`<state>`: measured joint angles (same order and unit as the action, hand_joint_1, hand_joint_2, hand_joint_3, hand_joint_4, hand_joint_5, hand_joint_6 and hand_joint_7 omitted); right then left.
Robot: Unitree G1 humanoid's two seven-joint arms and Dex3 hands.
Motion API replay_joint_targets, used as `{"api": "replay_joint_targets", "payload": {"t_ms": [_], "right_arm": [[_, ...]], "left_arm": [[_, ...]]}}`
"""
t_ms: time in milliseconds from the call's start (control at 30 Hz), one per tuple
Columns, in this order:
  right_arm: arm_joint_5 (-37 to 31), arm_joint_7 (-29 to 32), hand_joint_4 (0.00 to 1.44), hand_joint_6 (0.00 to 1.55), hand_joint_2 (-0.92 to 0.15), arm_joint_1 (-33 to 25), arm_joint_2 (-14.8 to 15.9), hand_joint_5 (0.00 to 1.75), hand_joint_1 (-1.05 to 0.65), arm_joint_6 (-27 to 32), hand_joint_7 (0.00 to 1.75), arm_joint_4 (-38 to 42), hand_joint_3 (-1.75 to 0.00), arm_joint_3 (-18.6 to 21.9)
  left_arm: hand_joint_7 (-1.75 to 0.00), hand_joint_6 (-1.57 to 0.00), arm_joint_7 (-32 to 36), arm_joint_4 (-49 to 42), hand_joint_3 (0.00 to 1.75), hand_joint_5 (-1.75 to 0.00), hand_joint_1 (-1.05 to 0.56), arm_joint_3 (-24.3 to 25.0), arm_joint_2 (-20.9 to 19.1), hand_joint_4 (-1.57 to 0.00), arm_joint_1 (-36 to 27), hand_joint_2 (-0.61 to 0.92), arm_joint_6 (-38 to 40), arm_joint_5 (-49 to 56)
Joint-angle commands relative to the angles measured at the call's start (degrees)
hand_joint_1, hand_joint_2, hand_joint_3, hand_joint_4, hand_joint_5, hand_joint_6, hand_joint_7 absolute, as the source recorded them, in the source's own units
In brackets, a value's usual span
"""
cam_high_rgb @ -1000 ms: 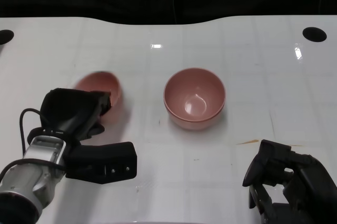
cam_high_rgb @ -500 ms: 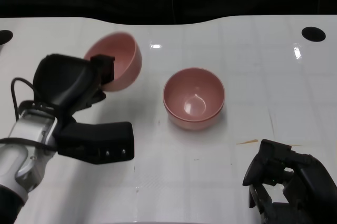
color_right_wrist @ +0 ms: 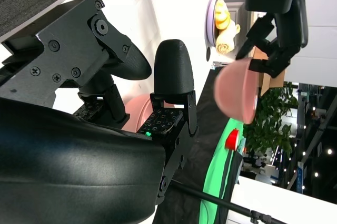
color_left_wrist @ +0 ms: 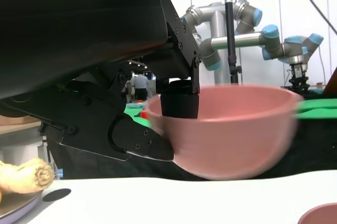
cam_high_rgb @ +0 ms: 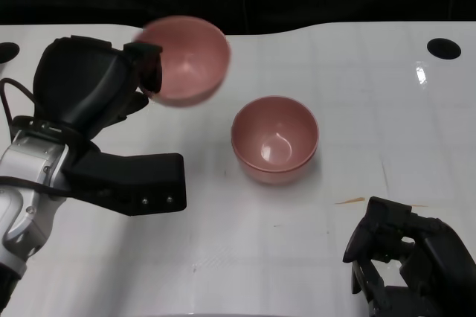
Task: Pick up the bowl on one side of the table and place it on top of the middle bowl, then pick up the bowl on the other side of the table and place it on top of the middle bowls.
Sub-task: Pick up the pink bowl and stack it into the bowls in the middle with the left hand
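One pink bowl point(cam_high_rgb: 184, 59) aloft, left hand point(cam_high_rgb: 89, 97) fingers pinching rim, middle bowl point(cam_high_rgb: 274, 139) apart.

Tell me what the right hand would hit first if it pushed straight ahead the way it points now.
Probably nothing near: the right hand points forward and left, passing over the middle bowl. Depth is uncertain.

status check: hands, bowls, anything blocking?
Left hand grips pink bowl, airborne. Right hand idle at table edge, holding nothing. Middle bowl unobstructed.
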<state>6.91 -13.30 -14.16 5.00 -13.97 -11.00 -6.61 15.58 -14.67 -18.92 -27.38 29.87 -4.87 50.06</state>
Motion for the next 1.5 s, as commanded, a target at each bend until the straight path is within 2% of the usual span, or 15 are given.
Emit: {"api": "replay_joint_targets", "payload": {"t_ms": [33, 333, 367, 400, 433, 600, 867, 900, 967, 1033, 1167, 1200, 1300, 1367, 1500], "right_arm": [[0.2, 0.1, 0.81, 0.77, -0.46, 0.1, 0.0, 1.69, -0.10, -0.4, 1.40, 0.2, -1.33, 0.9], [0.4, 0.1, 0.81, 0.77, -0.46, -0.2, 0.1, 1.68, -0.11, 0.2, 1.40, 0.0, -1.32, 1.0], [0.3, 0.2, 0.81, 0.77, -0.46, -0.2, 0.1, 1.68, -0.11, 0.4, 1.39, -0.1, -1.32, 1.0], [0.2, 0.3, 0.81, 0.77, -0.46, -0.3, 0.1, 1.68, -0.11, 0.6, 1.39, -0.2, -1.32, 1.0], [0.1, 0.4, 0.81, 0.77, -0.46, -0.3, 0.1, 1.68, -0.11, 0.9, 1.39, -0.5, -1.32, 0.9], [0.0, 0.4, 0.80, 0.77, -0.46, -0.4, 0.0, 1.68, -0.11, 1.1, 1.39, -0.8, -1.31, 0.7], [0.0, 0.4, 0.79, 0.76, -0.46, -0.5, -0.2, 1.69, -0.11, 0.7, 1.40, -0.6, -1.31, 0.6], [-0.1, 0.5, 0.79, 0.76, -0.46, -0.5, -0.2, 1.69, -0.12, 0.7, 1.39, -0.6, -1.31, 0.5], [-0.3, 0.6, 0.80, 0.76, -0.46, -0.5, -0.3, 1.69, -0.12, 0.7, 1.39, -0.6, -1.31, 0.5], [-0.4, 0.6, 0.80, 0.76, -0.46, -0.5, -0.4, 1.69, -0.12, 0.4, 1.39, -0.5, -1.31, 0.5], [-0.4, 0.5, 0.81, 0.77, -0.46, -0.5, -0.5, 1.69, -0.13, 0.2, 1.39, -0.5, -1.31, 0.5], [-0.3, 0.5, 0.81, 0.77, -0.46, -0.5, -0.5, 1.69, -0.13, 0.3, 1.39, -0.5, -1.32, 0.6], [-0.4, 0.6, 0.81, 0.77, -0.46, -0.6, -0.5, 1.69, -0.12, 0.5, 1.39, -0.7, -1.32, 0.5], [-0.7, 0.6, 0.82, 0.78, -0.46, -0.6, -0.5, 1.68, -0.12, 0.2, 1.39, -0.7, -1.32, 0.4], [-1.3, 0.9, 0.81, 0.77, -0.46, -1.0, -0.6, 1.68, -0.12, 0.6, 1.38, -1.3, -1.30, 0.1]], "left_arm": [[-1.73, -0.66, -1.1, 1.0, 0.05, -1.75, -0.24, 1.1, -0.6, -0.88, 2.0, 0.92, -0.3, -0.5], [-1.75, -0.65, -0.6, -0.2, 0.08, -1.75, -0.26, 0.4, 1.4, -0.87, 4.7, 0.90, -2.7, -0.5], [-1.57, -0.68, -0.5, -0.3, 0.06, -1.75, -0.29, 0.2, 1.7, -0.88, 5.1, 0.90, -2.5, -0.1], [-1.25, -0.76, -0.4, -0.4, 0.05, -1.75, -0.31, 0.0, 2.1, -0.88, 5.4, 0.90, -2.3, 0.3], [-1.16, -0.80, -0.6, -0.5, 0.03, -1.75, -0.33, -0.2, 2.5, -0.89, 5.6, 0.89, -2.1, 0.4], [-1.69, -0.70, -1.6, -1.1, 0.00, -1.75, -0.28, -1.3, 4.1, -0.90, 6.5, 0.89, -2.8, -0.2], [-1.70, -0.68, -1.9, -2.7, 0.01, -1.75, -0.27, -3.0, 6.7, -0.91, 7.6, 0.88, -3.6, 0.1], [-1.64, -0.70, -2.5, -2.9, 0.01, -1.75, -0.26, -3.3, 7.1, -0.91, 7.7, 0.87, -3.4, -0.1], [-1.29, -0.83, -3.0, -3.3, 0.01, -1.75, -0.26, -3.6, 7.7, -0.92, 7.9, 0.83, -3.3, -0.2], [-1.09, -0.91, -3.1, -3.8, 0.00, -1.75, -0.26, -4.0, 8.4, -0.92, 7.9, 0.81, -3.6, -0.4], [-0.98, -0.98, -2.8, -5.0, 0.01, -1.75, -0.25, -4.7, 9.4, -0.93, 8.1, 0.81, -4.0, -0.3], [-0.78, -1.02, -2.8, -5.4, 0.00, -1.75, -0.26, -4.9, 9.8, -0.93, 8.0, 0.80, -4.0, -0.4], [-0.45, -1.12, -3.3, -6.8, 0.00, -1.75, -0.27, -5.5, 10.9, -0.92, 8.0, 0.78, -4.0, -1.0], [-0.38, -1.15, -3.1, -8.0, 0.00, -1.75, -0.28, -5.8, 11.4, -0.90, 7.9, 0.77, -4.3, -1.3], [-1.42, -0.79, -1.7, -11.5, 0.03, -1.75, -0.19, -6.2, 12.4, -0.92, 7.9, 0.85, -6.1, -2.2]]}}
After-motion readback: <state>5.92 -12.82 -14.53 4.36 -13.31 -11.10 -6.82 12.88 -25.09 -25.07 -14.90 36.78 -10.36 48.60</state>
